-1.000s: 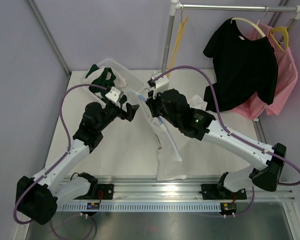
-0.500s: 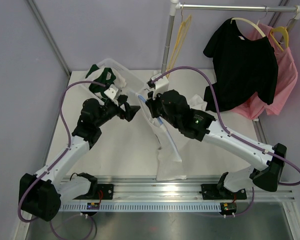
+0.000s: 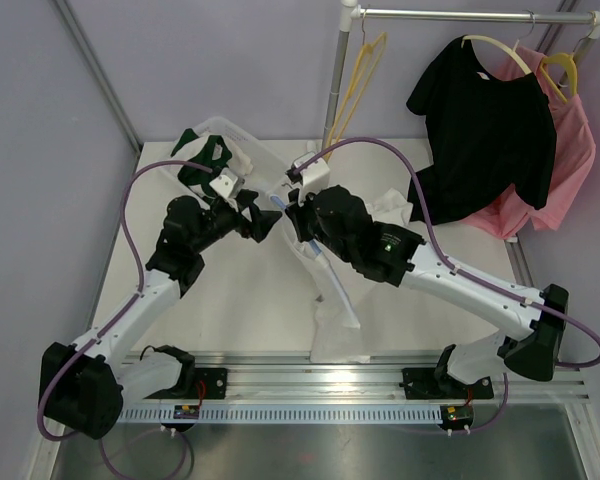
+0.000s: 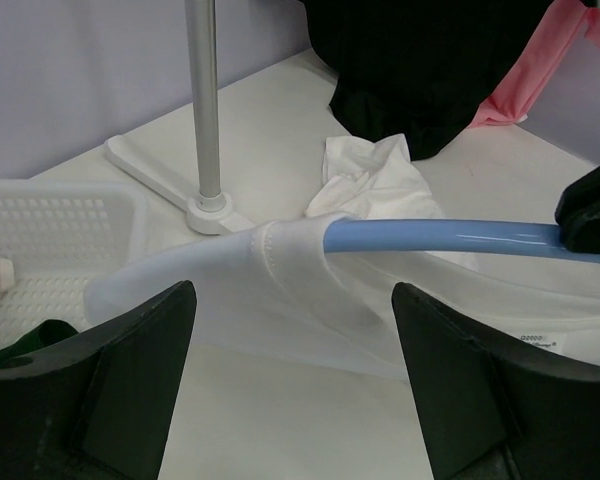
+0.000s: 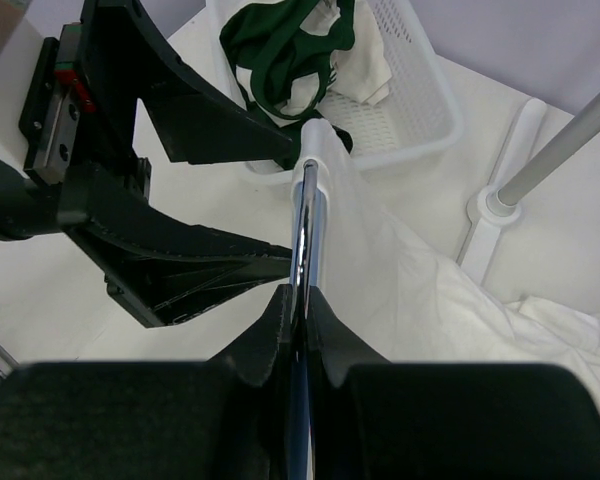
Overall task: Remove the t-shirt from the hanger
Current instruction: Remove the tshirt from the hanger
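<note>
My right tool [image 5: 300,297] pinches the hanger [image 4: 430,236]; my left tool [image 4: 290,300] is spread, near the white t-shirt [image 4: 215,272].

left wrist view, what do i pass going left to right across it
white basket -> rack pole -> blue hanger -> right gripper, at the far right edge, shut on the hanger
</note>
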Robot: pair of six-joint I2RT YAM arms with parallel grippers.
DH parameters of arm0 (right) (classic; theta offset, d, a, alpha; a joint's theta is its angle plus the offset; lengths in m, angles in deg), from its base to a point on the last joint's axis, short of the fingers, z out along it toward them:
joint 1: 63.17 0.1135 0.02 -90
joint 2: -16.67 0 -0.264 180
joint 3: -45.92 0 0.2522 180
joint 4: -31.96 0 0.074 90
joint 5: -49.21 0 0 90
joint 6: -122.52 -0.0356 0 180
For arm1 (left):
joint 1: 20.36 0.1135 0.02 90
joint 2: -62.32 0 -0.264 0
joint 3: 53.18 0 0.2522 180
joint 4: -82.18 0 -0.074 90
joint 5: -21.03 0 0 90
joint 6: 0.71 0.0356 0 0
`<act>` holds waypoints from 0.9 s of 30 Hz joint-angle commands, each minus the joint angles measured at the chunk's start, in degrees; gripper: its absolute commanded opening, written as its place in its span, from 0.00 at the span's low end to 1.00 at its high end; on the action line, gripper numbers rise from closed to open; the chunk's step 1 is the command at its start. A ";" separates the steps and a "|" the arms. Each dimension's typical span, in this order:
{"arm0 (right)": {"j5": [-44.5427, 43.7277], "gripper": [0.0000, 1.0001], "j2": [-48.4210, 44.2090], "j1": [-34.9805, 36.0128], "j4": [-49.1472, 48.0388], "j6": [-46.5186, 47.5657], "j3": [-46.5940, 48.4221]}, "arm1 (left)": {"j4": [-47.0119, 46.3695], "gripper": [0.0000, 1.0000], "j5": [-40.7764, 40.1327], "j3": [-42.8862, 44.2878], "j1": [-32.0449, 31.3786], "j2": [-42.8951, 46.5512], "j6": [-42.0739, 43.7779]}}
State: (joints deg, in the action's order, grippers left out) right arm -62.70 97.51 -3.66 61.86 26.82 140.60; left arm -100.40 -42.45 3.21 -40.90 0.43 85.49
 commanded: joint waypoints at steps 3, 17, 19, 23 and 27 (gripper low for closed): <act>-2.08 0.00 0.37 1.93 -4.98 0.86 3.80 | -2.29 0.74 -0.51 2.19 0.85 -0.25 -1.04; -5.42 0.00 1.34 2.37 -4.10 0.95 4.77 | -1.50 0.00 0.64 1.75 1.02 1.68 2.11; -6.56 0.00 3.00 2.28 -0.96 0.34 6.95 | -1.15 0.00 -0.24 1.75 1.02 2.73 2.65; -9.72 0.00 9.40 2.28 9.59 -1.33 15.03 | -0.19 0.00 -0.86 1.84 0.93 5.19 3.35; -8.85 0.00 13.81 2.37 21.72 -4.06 27.58 | 4.62 0.00 -1.30 4.64 0.85 7.22 3.35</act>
State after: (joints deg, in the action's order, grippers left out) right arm -68.88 109.81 -1.76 76.11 25.34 159.49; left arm -96.92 -43.80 3.43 -40.07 5.07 88.05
